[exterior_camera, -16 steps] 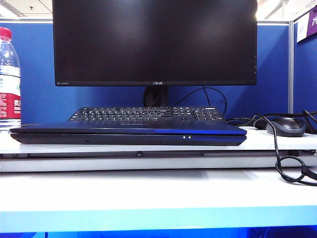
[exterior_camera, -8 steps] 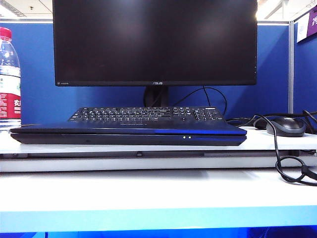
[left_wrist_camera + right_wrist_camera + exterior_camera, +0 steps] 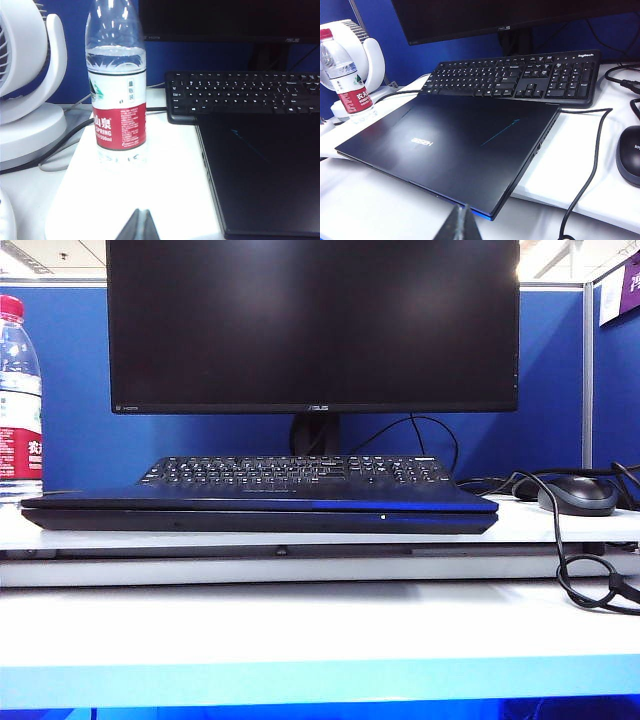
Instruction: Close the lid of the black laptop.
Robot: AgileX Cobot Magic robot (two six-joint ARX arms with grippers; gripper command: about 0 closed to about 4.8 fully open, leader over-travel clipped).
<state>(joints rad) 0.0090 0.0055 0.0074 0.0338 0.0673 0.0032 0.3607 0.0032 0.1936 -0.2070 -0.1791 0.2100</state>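
Observation:
The black laptop (image 3: 258, 519) lies flat on the white table. Its lid (image 3: 455, 145) is down on the base, dark with a bluish sheen and a small logo on its back. The lid (image 3: 265, 170) also shows flat in the left wrist view. My left gripper (image 3: 140, 212) is shut and empty, above the white table beside the laptop's left edge. My right gripper (image 3: 461, 207) is shut and empty, just in front of the laptop's near corner and apart from it. Neither gripper appears in the exterior view.
A large black monitor (image 3: 312, 325) stands behind a separate black keyboard (image 3: 298, 470). A water bottle (image 3: 117, 85) and a white fan (image 3: 25, 85) stand left of the laptop. A black mouse (image 3: 577, 495) and loose cables (image 3: 585, 575) lie to the right.
Two small lights on the laptop's front edge have gone down to one faint dot. Nothing else has moved.

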